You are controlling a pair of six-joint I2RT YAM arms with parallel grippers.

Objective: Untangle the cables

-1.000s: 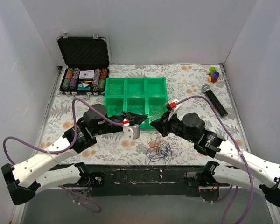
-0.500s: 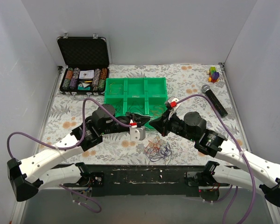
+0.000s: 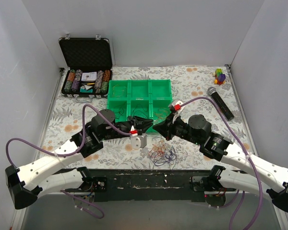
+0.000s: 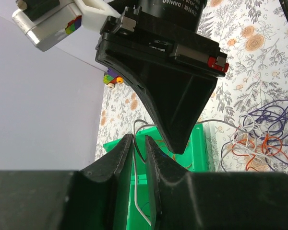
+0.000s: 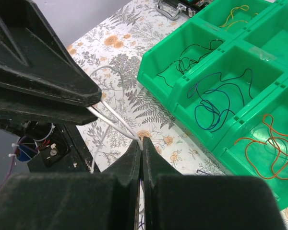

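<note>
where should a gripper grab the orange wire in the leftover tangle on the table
Judging by its pose, take the orange wire at a loop sticking out of the tangle edge, coming straight down from above; it lies flat on the table, interlaced with purple strands.

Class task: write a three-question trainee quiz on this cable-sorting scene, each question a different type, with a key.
1. True or false: both the left pincer and the right pincer are shut on the white cable.
2. Multiple choice: the loose tangle lies A) in the green bin, B) on the table near the bin, C) in the case.
3. Fill in: the microphone lies to the robot's ____.

Key: 1 false; 2 B; 3 right.
</note>
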